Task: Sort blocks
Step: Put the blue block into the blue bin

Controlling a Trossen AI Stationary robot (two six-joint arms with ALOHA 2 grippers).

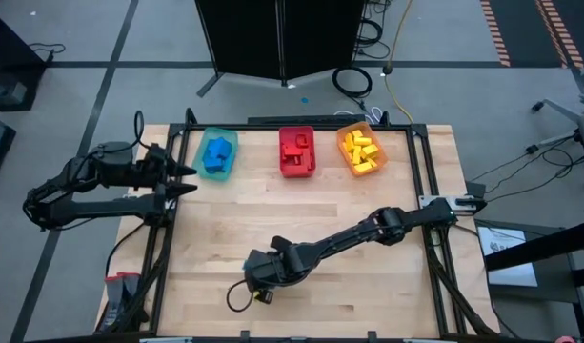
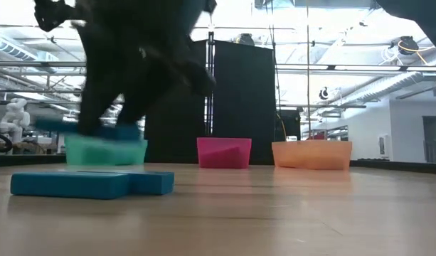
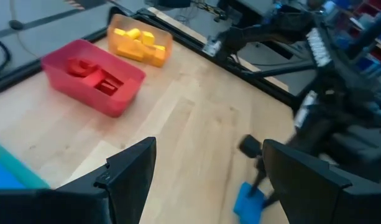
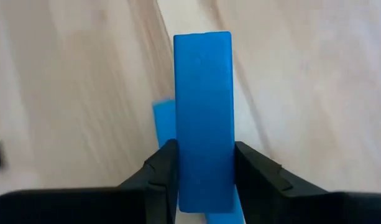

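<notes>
My right gripper [image 1: 258, 278] reaches to the near middle of the table and is shut on a blue block [image 4: 202, 112]. More blue blocks [image 2: 89, 183] lie flat on the wood below it, and one [image 4: 162, 121] shows beside the held one. My left gripper [image 1: 189, 179] waits open at the table's left edge, beside the teal bin [image 1: 217, 152]. That bin holds blue blocks, the red bin [image 1: 296, 151] red ones, and the orange bin [image 1: 360, 150] yellow ones. In the left wrist view my open left gripper [image 3: 209, 162] looks across at the right arm and a blue block [image 3: 248, 202]. My right gripper pinches the blue bar between its two fingers [image 4: 162, 165], which lie across the bar's long sides [image 4: 202, 180] near one end. The rest of the bar reaches out past the fingertips. The fingers come from above. The bar is lifted clear of the blocks below.
The three bins stand in a row along the far edge: teal bin [image 2: 104, 151], red bin [image 2: 223, 152], orange bin [image 2: 311, 153]. Bare wood [image 1: 368, 286] lies between them and the near edge. A dark frame [image 1: 420, 171] rims the table.
</notes>
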